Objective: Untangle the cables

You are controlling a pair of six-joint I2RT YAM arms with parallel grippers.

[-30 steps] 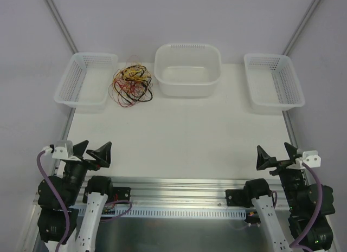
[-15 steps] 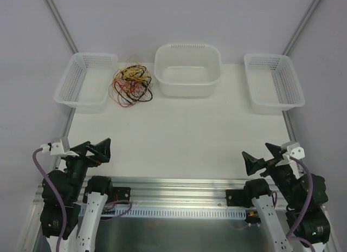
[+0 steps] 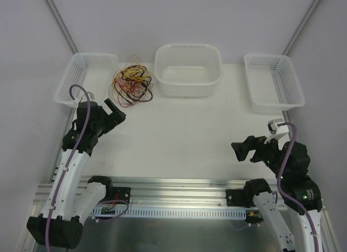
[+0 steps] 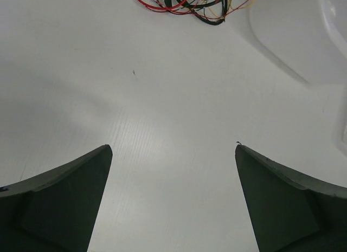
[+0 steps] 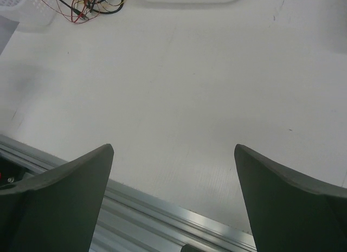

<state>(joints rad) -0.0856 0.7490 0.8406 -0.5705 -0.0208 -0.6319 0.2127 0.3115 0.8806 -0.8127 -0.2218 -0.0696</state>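
**Cable clump on the table between two containers, both grippers open**

Three white plastic containers stand in a row along the far edge of the table (image 3: 179,138). The left basket (image 3: 65,90) is shallow with lattice walls. The middle tub (image 3: 187,89) is deeper, with solid lower walls and a perforated rim. The right basket (image 3: 274,107) matches the left one. The pale inner floor of each shows from above, and the cables lie outside all three.

The cables (image 3: 132,85) sit in one tangled clump of red, yellow and black loops on the table. They lie in the gap between the left basket and the middle tub, just beside both. Whether a loop touches either wall cannot be told. The left wrist view catches the near edge of the clump at the top of its frame, and the right wrist view shows it far off in its upper left corner.

The left gripper (image 3: 114,114) is reached out over the table near the clump, short of it, with jaws spread wide and nothing between them. The right gripper (image 3: 246,149) hangs over the near right part of the table, well apart from the cables, and is likewise wide open and holds nothing.

The tabletop is matte white, with a small dark speck (image 4: 134,73) ahead of the left gripper. A metal rail (image 3: 179,184) runs along its near edge, where the arm bases are bolted. Plain pale grey walls close in the space, and a slanted metal strut (image 3: 59,21) stands at each back corner.
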